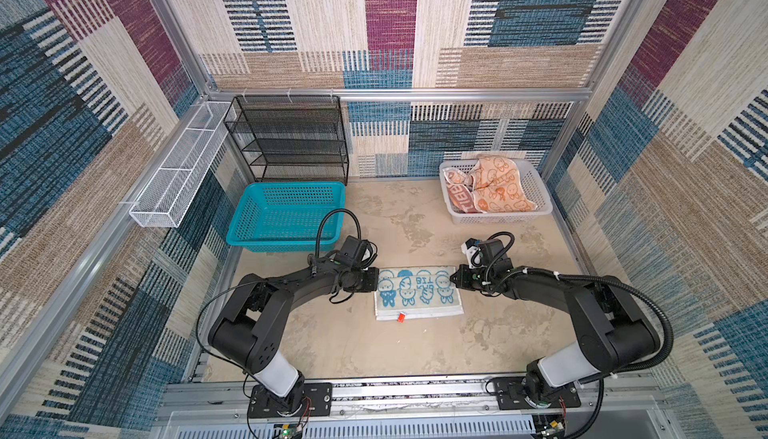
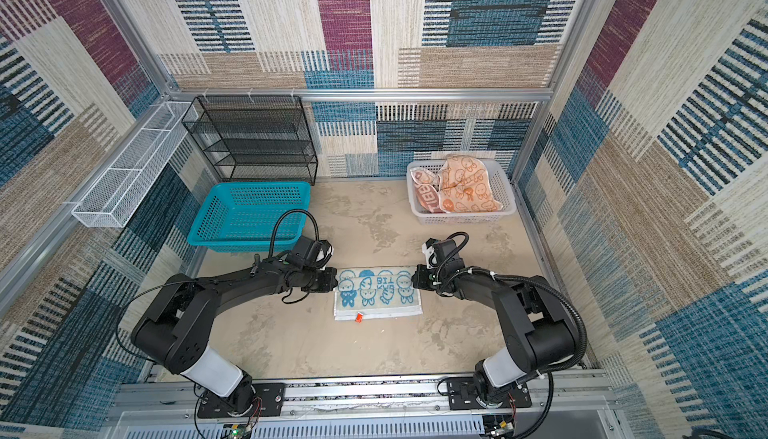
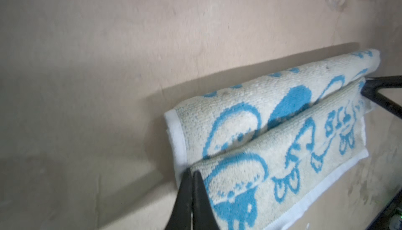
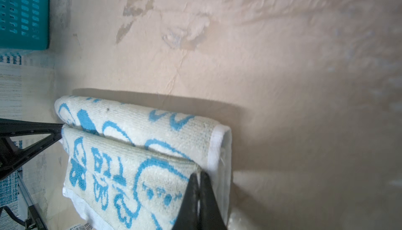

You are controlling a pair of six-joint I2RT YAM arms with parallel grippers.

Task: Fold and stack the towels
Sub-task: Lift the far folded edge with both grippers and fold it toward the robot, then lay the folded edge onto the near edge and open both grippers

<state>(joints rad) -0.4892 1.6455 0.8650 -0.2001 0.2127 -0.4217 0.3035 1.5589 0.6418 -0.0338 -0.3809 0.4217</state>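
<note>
A pale towel with blue rabbit faces (image 1: 417,291) (image 2: 376,291) lies doubled over mid-table, its fold on the far side. My left gripper (image 1: 376,281) (image 3: 192,171) is shut on the upper layer's left corner. My right gripper (image 1: 453,280) (image 4: 199,173) is shut on the upper layer's right corner. The lower layer shows as a strip along the near edge, with a small red tag (image 1: 401,317). An orange towel (image 1: 498,185) and a reddish-pink lettered towel (image 1: 457,194) lie crumpled in the white basket (image 1: 498,219) at the back right.
A teal basket (image 1: 282,241) stands at the back left, close behind my left arm. A black mesh shelf (image 1: 291,138) stands against the back wall, and a white wire rack (image 1: 178,167) hangs on the left wall. Patterned walls enclose the table.
</note>
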